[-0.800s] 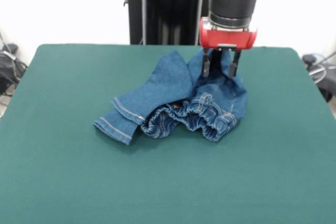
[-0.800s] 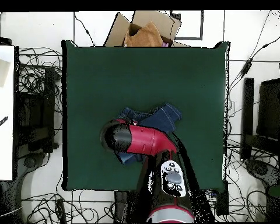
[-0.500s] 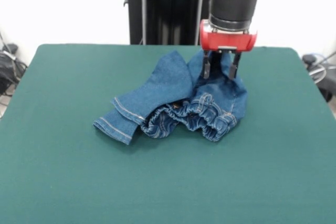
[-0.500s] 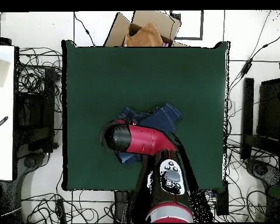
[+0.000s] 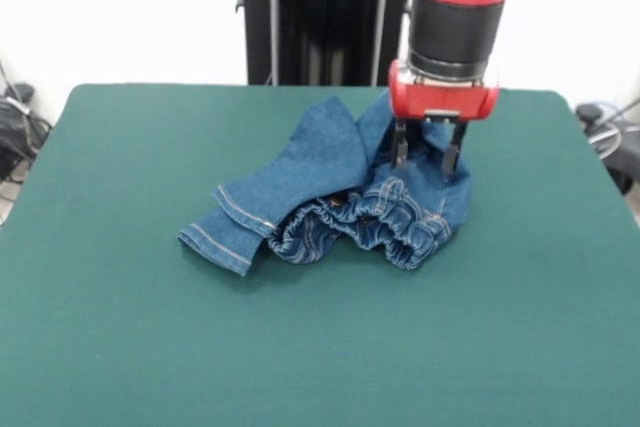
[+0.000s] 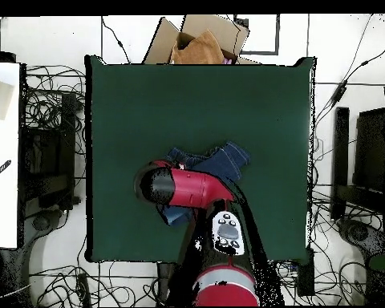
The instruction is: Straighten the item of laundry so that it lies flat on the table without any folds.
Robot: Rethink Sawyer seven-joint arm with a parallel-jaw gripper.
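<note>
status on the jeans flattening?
Done: nothing yet; the jeans lie bunched, a leg folded over and the waistband puckered. In hand: the open gripper is down over their right part, fingers apart, nothing gripped. Left: grasp, pull flat on the table.

We see the jeans (image 5: pixel 345 192) as blue denim, a coarse woven cloth with faded pale patches, tan stitching along the hems and a puckered, gathered waistband at the middle of the frame. The worktop (image 5: pixel 300 347) wears a dark green, matt, felt-like cloth, smooth and without sheen. The arm (image 5: pixel 455 7) above shows glossy red shells that look like plastic, with a duller black band. The pincer (image 5: pixel 427 157) has dark, matt fingers. In the overhead view, a brown cardboard box (image 6: pixel 197 38) sits at the upper edge.
</note>
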